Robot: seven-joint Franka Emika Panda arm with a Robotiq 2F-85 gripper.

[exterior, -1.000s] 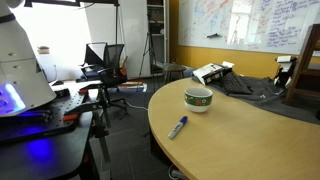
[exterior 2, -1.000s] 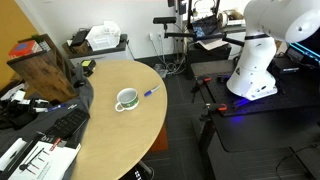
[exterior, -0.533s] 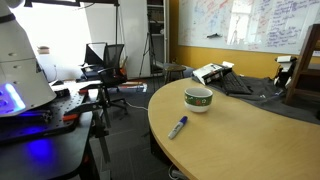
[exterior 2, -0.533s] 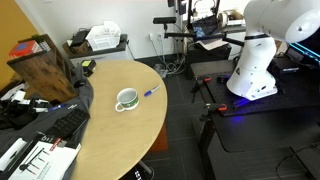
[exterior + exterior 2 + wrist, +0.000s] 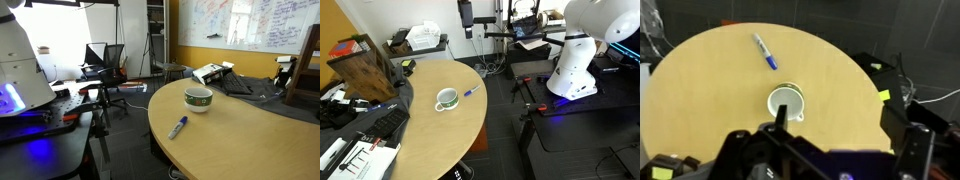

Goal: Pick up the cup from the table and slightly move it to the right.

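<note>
Jaws, spread wide open, hang well above the cup, untouched on the tabletop; nothing done yet.

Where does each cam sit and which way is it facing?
Exterior view: low, beside the table, looking across at the cup toward a whiteboard; white robot base at frame's left.
Exterior view: high, looking down on the cup; robot base at frame's right.
Wrist view: above, looking down on the cup; pincer at bottom.
Shared: cup and blue marker in all three.
</note>
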